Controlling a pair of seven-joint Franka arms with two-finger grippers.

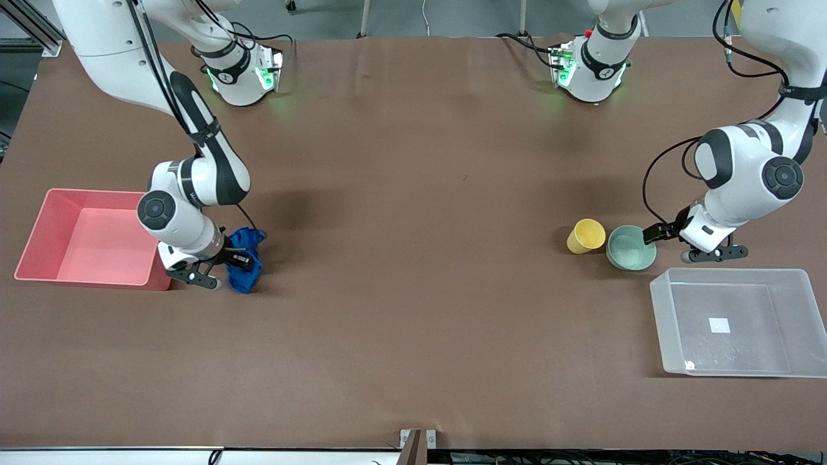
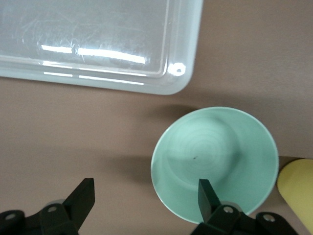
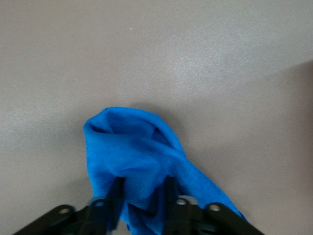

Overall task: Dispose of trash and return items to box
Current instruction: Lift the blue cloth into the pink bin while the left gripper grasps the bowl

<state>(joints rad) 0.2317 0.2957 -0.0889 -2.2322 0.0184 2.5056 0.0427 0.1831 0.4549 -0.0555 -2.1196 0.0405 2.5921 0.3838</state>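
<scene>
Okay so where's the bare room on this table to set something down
Bare tabletop stretches between the blue cloth and the yellow cup. It is crowded where the cup, mint bowl, left gripper and clear box cluster, and where the right gripper pinches the cloth beside the pink bin.

The cloth (image 1: 247, 259) is deep blue, the cup (image 1: 586, 236) yellow, and the bowl (image 1: 630, 247) pale mint green with faint rings inside. One bin (image 1: 730, 278) is clear with a small white square on its bottom; the other bin (image 1: 39, 226) is pink. The table (image 1: 413, 258) is plain brown, and the arms are white with black joints.
</scene>
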